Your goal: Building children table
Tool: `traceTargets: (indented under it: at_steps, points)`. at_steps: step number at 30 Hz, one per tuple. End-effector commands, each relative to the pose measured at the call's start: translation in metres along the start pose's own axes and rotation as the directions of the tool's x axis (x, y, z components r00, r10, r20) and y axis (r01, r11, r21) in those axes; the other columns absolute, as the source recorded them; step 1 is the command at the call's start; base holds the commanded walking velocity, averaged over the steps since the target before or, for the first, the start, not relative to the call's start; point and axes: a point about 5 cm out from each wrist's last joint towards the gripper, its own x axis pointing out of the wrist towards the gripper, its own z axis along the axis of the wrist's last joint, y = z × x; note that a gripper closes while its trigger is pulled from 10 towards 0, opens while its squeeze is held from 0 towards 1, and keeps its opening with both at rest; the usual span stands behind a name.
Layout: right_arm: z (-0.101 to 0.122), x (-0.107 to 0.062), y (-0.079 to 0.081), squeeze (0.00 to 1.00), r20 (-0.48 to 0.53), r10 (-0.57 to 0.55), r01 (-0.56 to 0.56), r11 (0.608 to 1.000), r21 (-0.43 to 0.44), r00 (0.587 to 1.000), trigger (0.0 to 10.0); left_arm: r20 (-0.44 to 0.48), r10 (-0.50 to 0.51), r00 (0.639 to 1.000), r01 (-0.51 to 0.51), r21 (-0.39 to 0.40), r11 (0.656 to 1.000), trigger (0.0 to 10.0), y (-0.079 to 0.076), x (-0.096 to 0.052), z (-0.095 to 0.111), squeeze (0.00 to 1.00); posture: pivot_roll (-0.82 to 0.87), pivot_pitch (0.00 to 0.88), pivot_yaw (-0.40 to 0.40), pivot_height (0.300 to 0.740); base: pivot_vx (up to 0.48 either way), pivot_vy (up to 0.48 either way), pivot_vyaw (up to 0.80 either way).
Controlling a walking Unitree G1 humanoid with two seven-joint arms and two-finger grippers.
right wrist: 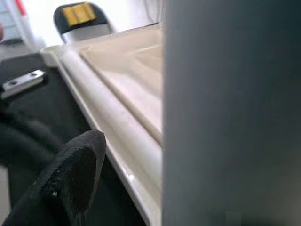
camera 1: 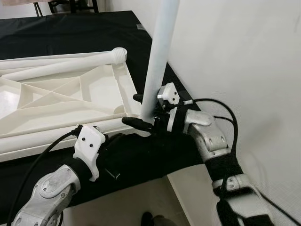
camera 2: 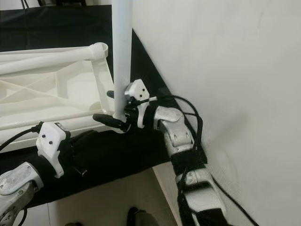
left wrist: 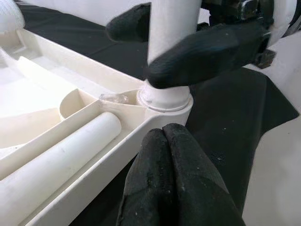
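My right gripper [camera 1: 141, 112] is open around the white table leg [camera 1: 157, 56], a smooth round tube standing upright in the near right corner socket [left wrist: 164, 100] of the tabletop [camera 1: 61, 101], one black finger on either side of the tube just above the socket's collar. The tabletop is cream plastic, lying underside up on a black cloth [camera 1: 70, 33], its moulded ribs forming triangles and shallow compartments. Two more white legs lie along it: one at the far edge ending in a ribbed, rounded cap [camera 1: 119, 53], another [left wrist: 61, 165] resting in the channel along the near edge. My left gripper [left wrist: 171, 176] hovers above the cloth, just before the near rim of the tabletop below the socket, its two matte, slightly grainy black fingers pressed together with nothing between them. A plain white wall [camera 1: 244, 56] rises on the right. In the blurred right wrist view, the small plate [right wrist: 21, 83] with two holes is part of my left gripper.
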Motion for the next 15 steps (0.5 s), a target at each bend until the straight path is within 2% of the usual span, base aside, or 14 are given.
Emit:
traceTargets:
  at_steps: [1, 5, 6, 15]
  points:
    - [-0.003, 0.003, 0.000, 0.00, -0.024, 0.067, -0.067, 0.998, -0.006, 0.997, 10.0, -0.012, 0.001, 1.000, 0.000, 0.005, 1.000, 10.0, -0.001, -0.002, -0.003, 0.00, 0.13, 0.205, -0.155, 0.740, 0.000, 0.000, 0.00]
    - [0.001, 0.004, -0.003, 0.00, -0.025, 0.096, -0.097, 0.995, -0.011, 0.995, 9.7, -0.013, 0.001, 1.000, -0.001, 0.006, 1.000, 10.0, -0.001, -0.003, -0.003, 0.00, 0.14, 0.197, -0.156, 0.740, 0.000, 0.000, 0.00]
    - [0.005, 0.004, -0.006, 0.00, -0.011, 0.108, -0.108, 0.994, 0.000, 0.994, 0.0, -0.013, 0.001, 1.000, -0.001, 0.007, 1.000, 10.0, -0.002, -0.003, -0.003, 0.00, 0.14, 0.196, -0.156, 0.740, 0.000, 0.000, 0.00]
    - [0.010, 0.001, -0.010, 0.00, -0.012, 0.149, -0.149, 0.989, 0.008, 0.989, 0.0, -0.012, 0.003, 1.000, -0.003, 0.007, 1.000, 10.0, -0.003, -0.003, -0.002, 0.00, 0.13, 0.206, -0.159, 0.740, 0.000, 0.000, 0.00]
